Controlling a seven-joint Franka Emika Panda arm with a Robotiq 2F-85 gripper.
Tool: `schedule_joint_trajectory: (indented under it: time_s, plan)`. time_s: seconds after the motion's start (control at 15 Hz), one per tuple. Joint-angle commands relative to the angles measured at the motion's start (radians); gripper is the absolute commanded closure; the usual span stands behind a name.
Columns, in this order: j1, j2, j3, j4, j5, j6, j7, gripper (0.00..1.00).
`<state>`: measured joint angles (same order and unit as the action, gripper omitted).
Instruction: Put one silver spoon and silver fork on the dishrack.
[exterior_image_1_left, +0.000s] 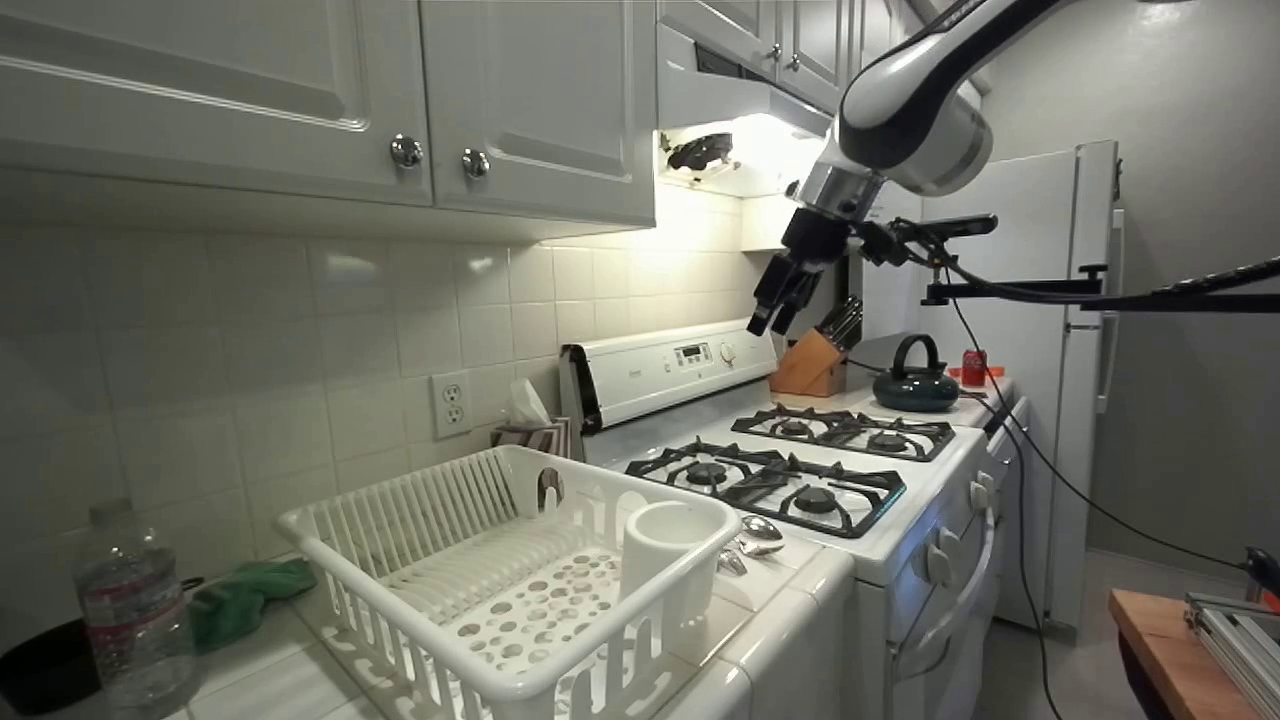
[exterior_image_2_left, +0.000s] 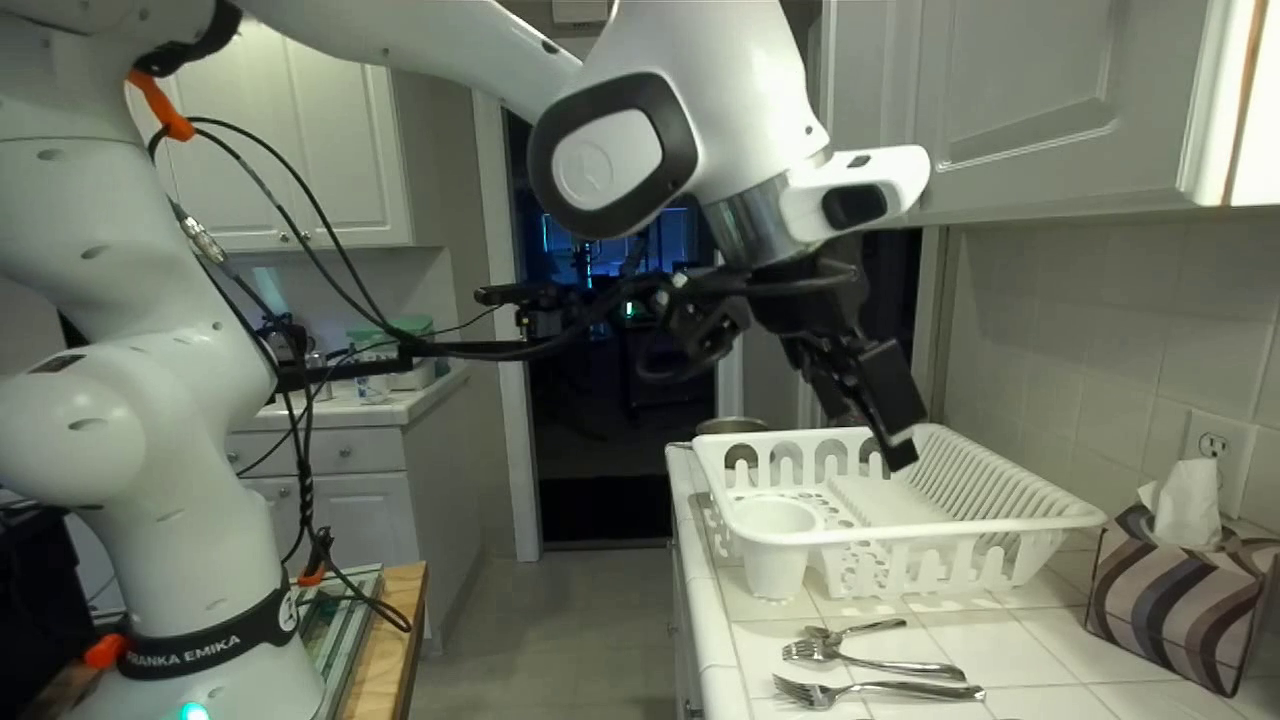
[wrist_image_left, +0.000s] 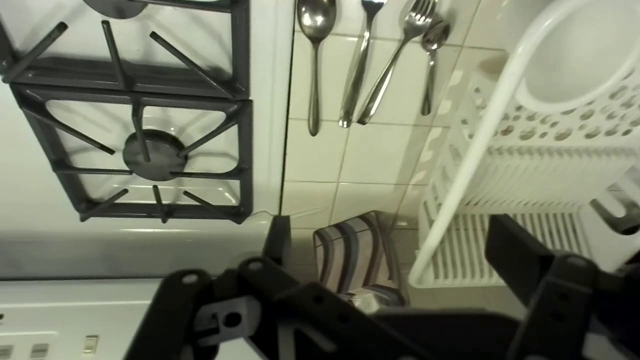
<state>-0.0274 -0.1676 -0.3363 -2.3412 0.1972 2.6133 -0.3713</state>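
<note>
Biggest of all, the white refrigerator (exterior_image_1_left: 1010, 430) towers at the far end. Next the robot arm (exterior_image_2_left: 720, 110), arching high over the kitchen, bent at the wrist. Then comes the gas stove (exterior_image_1_left: 925, 490), white, black grates across its top, and alongside it runs the tiled counter (wrist_image_left: 315, 162). There on the tiles, a strip of counter away from the stove, sits the dishrack (exterior_image_1_left: 420, 617), a big white slotted basket, upright and plain to see in both exterior views!

Up in the air, the gripper (wrist_image_left: 390, 227): spread wide, two black fingers well apart, angled downward, high above the tiles and well clear of the cutlery. Beyond the stove, the wooden knife block (exterior_image_1_left: 808, 365), with the dark kettle (exterior_image_1_left: 915, 390) near it. By the wall between stove and rack, the striped tissue box (exterior_image_2_left: 1170, 605), a white tissue poking up. In the rack's stove-side corner, a round white cup (exterior_image_2_left: 775, 565).

And the silverware, four pieces lying on the tiles between stove and rack! Closest to the stove, the large spoon (wrist_image_left: 315, 70); beside it a fork (wrist_image_left: 358, 70); then a second fork (wrist_image_left: 393, 65), handle ends close together, tines fanned apart. Littlest, the small spoon (wrist_image_left: 431, 70), nearest the rack, its bowl right by the second fork's tines; touching or not, the pictures can't settle it.
</note>
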Motion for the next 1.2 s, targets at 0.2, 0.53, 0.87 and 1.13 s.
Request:
schedule_joint_trajectory:
  time_s: [0.2,0.53,0.87,1.13]
  plan:
    - [-0.061,0.242,0.077,0.097,0.158,0.073,0.039,0.0]
    - [-0.06,0.368,0.072,0.181,0.356,0.003,-0.087,0.0]
    - [-0.176,0.476,0.173,0.23,0.328,-0.011,-0.075,0.0]
    - [-0.236,0.538,0.231,0.247,0.285,0.018,-0.077,0.0]
